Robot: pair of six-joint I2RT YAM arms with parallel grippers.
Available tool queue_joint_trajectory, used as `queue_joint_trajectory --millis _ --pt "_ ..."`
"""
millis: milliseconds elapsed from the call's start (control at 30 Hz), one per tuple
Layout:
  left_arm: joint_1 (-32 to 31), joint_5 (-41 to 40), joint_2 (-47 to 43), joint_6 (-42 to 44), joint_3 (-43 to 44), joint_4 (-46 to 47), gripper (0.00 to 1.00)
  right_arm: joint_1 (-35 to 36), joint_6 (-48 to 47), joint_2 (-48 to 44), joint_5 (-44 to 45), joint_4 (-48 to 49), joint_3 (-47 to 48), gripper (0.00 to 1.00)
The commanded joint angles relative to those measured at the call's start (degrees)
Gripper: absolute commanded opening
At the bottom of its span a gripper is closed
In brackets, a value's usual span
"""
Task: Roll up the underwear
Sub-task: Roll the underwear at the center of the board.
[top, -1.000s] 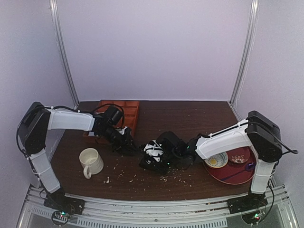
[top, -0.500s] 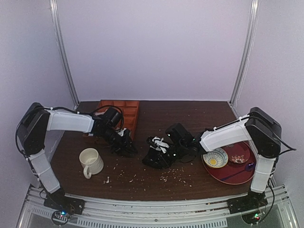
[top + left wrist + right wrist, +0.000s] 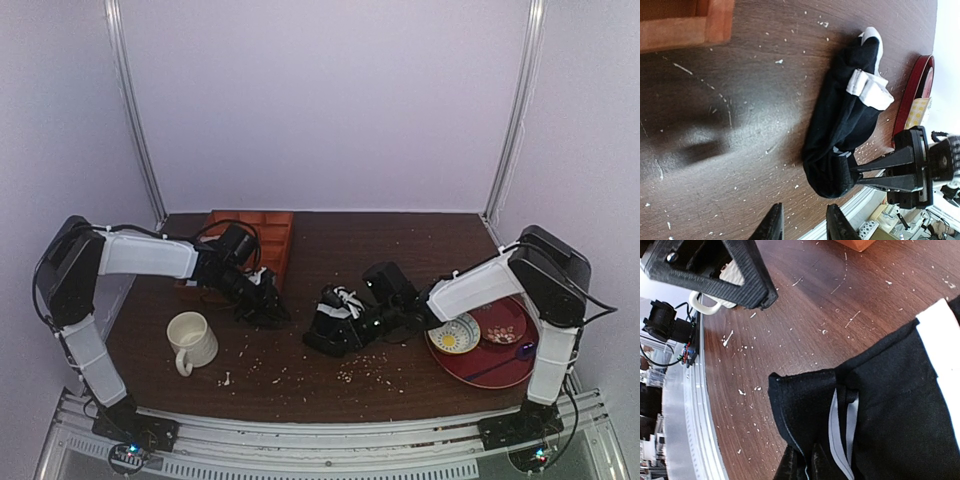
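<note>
One bundle of black underwear with white edging (image 3: 332, 325) lies mid-table. It also shows in the left wrist view (image 3: 845, 115) and the right wrist view (image 3: 890, 405). I cannot tell two briefs apart in it. My right gripper (image 3: 362, 318) is shut on the near black edge of the fabric (image 3: 804, 465), and shows pinching that end in the left wrist view (image 3: 856, 175). My left gripper (image 3: 272, 312) is open and empty, low over the table just left of the underwear (image 3: 805, 225). Its body shows in the right wrist view (image 3: 725, 270).
A white mug (image 3: 192, 338) stands at the front left. An orange-brown compartment tray (image 3: 255, 235) lies at the back left. A red plate (image 3: 500, 368) holding a bowl (image 3: 456, 336) and a spoon sits at the right. Crumbs dot the brown table.
My right gripper has drawn back to the right with the fabric edge in it, dragging the underwear slightly right. The left arm has hardly moved.
</note>
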Motion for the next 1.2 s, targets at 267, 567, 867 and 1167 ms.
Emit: queue_joint_trajectory --millis 267,567,867,1167 --pt "0.1 -0.4 0.5 0.1 1.5 1.3 0.40 -3.9 8.9 3.6 -1.7 -3.1 -1.0 0.00" --pt "0.1 0.1 0.7 0.3 1.8 1.3 0.41 -6.5 12.8 7.4 -7.4 -7.3 3.4 0.00" --pt "0.1 0.0 1.2 0.9 2.2 1.3 0.41 -7.1 8.8 5.7 -7.9 -9.8 3.5 0.00" --pt "0.0 0.4 3.0 1.6 5.2 0.8 0.41 -7.4 8.8 4.1 -13.5 -9.3 3.2 0.00"
